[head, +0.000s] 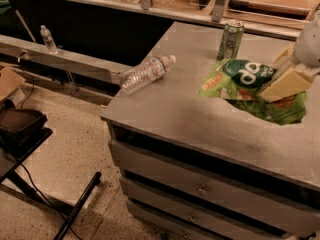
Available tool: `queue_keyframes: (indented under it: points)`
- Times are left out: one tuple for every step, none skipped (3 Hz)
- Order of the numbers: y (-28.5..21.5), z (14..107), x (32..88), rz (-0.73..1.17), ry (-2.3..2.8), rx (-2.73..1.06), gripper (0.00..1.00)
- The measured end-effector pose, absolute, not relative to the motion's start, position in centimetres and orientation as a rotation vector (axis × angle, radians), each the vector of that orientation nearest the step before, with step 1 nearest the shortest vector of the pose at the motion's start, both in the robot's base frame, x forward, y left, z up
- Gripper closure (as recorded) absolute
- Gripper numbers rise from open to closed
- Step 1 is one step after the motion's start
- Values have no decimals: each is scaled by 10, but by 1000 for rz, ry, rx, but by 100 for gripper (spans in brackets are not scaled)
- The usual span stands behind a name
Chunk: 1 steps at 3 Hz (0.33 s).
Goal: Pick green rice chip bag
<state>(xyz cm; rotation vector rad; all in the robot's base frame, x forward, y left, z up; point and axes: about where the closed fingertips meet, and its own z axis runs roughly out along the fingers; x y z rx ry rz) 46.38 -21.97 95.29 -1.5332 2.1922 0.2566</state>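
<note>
The green rice chip bag (240,81) is crinkled light green with a dark-green round patch with white letters. It hangs tilted above the grey countertop (200,119), at the right. My gripper (285,81) comes in from the right edge and its tan fingers (287,84) are shut on the bag's right part. The bag's far right end is partly hidden behind the fingers.
An upright green soda can (230,39) stands behind the bag. A clear plastic water bottle (145,74) lies on its side near the counter's left edge. Drawers (200,189) front the counter. A small bottle (47,39) stands on a ledge at left; a black stand (22,129) is on the floor.
</note>
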Motion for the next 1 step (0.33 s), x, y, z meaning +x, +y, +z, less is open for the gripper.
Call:
queue_keyframes:
  points:
    - [-215,955,463,274,2180,-1531,100]
